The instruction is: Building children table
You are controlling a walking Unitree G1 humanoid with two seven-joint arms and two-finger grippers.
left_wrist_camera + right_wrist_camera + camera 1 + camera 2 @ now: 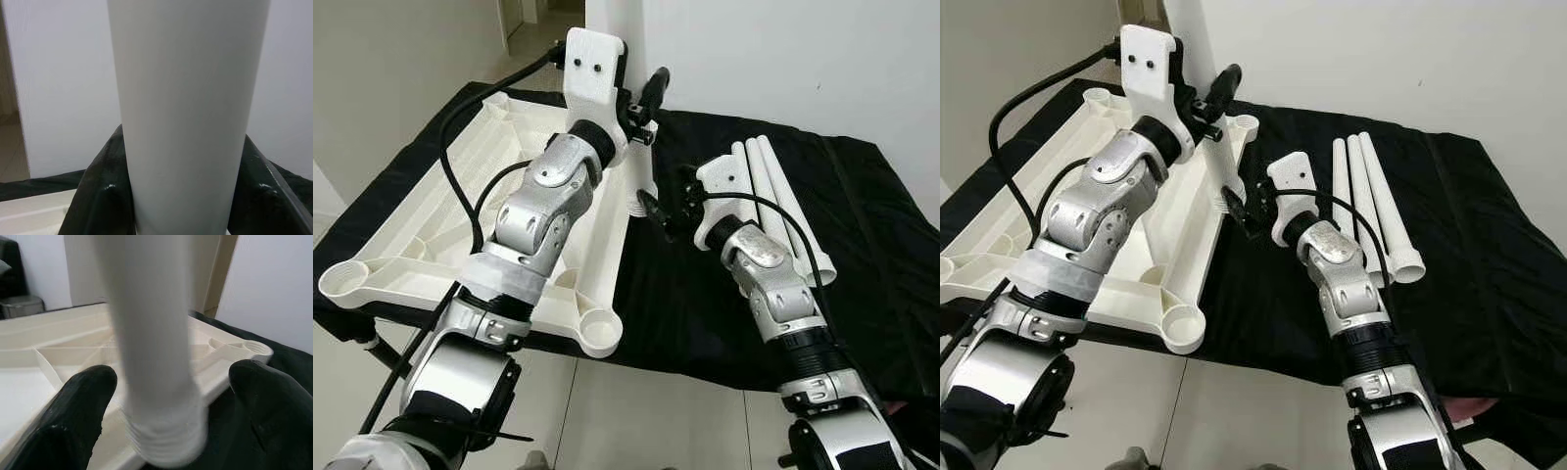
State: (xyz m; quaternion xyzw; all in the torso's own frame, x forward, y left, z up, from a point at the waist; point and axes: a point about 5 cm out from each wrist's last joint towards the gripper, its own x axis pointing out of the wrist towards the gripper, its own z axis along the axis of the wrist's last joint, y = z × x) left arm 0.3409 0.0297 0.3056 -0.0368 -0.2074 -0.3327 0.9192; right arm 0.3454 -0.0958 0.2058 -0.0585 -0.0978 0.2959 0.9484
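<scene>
Your white plastic table leg [154,357], a long round tube, stands straight up with its ridged screw end pointing down. That end hangs right by the edge of the big white plastic table top [460,196], which lies upside down so its round corner sockets face up. The leg's end is in the air, well away from any socket, so it is not in yet.

Your left gripper [646,103] is pinching the leg high up. In the left wrist view the black fingers [100,196] press on both sides of the tube. It holds there, I think, to keep the leg straight while the bottom gets lined up.

Your right gripper [171,396] sits low, near the ridged end. Its fingers are spread wide, one on each side of the leg, and they do not touch it. It seems ready to steady or turn the bottom end.

Three more white plastic legs [1371,211] lie side by side on the black cloth [705,294] on your right, waiting their turn. The cloth covers the tabletop and keeps the parts from sliding.

Next, you likely need to guide the ridged end into a socket and twist. Go slow, because a tilted leg may not catch the thread.
</scene>
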